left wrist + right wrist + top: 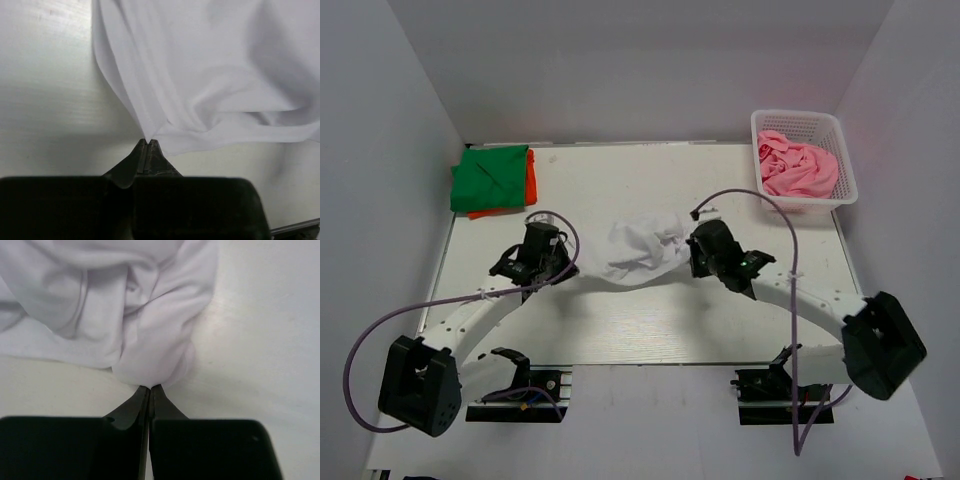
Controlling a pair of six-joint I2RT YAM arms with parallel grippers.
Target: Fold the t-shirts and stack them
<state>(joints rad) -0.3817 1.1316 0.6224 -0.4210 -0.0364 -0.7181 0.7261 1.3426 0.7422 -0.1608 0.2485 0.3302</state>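
Observation:
A crumpled white t-shirt (642, 248) hangs bunched between my two grippers over the middle of the table. My left gripper (566, 268) is shut on its left edge; the left wrist view shows the cloth (210, 75) pinched at the fingertips (148, 142). My right gripper (692, 248) is shut on its right side; the right wrist view shows a bunched fold (150, 340) clamped at the tips (150, 387). A folded green t-shirt (492, 178) lies on a folded orange one (531, 184) at the back left. A pink t-shirt (798, 168) sits crumpled in the basket. The blue neck label is hidden.
A white plastic lattice basket (847, 170) stands at the back right corner. White walls enclose the table on the left, back and right. Cables loop from both arms over the table.

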